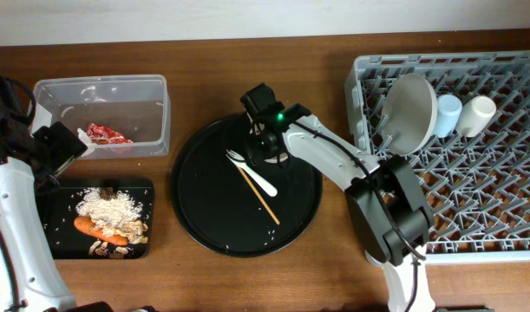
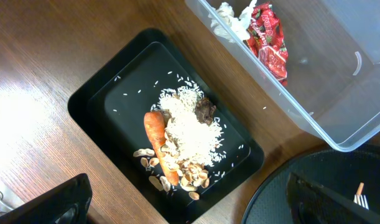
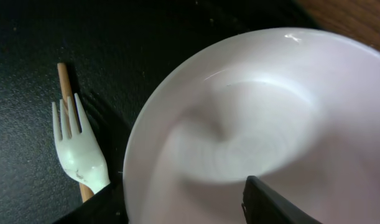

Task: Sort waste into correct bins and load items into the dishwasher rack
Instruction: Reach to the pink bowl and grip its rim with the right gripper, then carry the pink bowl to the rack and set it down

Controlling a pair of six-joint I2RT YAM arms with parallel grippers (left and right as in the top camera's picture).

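Observation:
My right gripper [image 1: 269, 147] [image 3: 183, 183] hangs over the round black tray, open, with one finger outside and one inside the rim of the cream-pink bowl [image 3: 258, 112]. The arm hides the bowl in the overhead view. A white fork [image 1: 251, 171] [image 3: 81, 152] and a thin wooden chopstick [image 1: 263, 201] [image 3: 64, 81] lie beside it. The grey rack [image 1: 490, 199] holds the pale plate [image 1: 412, 111], blue cup [image 1: 448, 114] and white cup [image 1: 478, 113]. The clear tub [image 1: 100, 87] [image 2: 289, 118] holds the red wrapper [image 1: 106, 134] [image 2: 269, 37] and white paper [image 2: 233, 22]. My left gripper [image 1: 61, 143] [image 2: 190, 199] is open and empty.
The shallow black tray [image 1: 61, 186] [image 2: 115, 87] holds rice [image 1: 108, 206] [image 2: 190, 124], the carrot [image 1: 95, 228] [image 2: 157, 134] and brownish bits [image 1: 117, 247] [image 2: 183, 177]. The large round black tray [image 1: 204, 208] lies mid-table between the bins and the rack.

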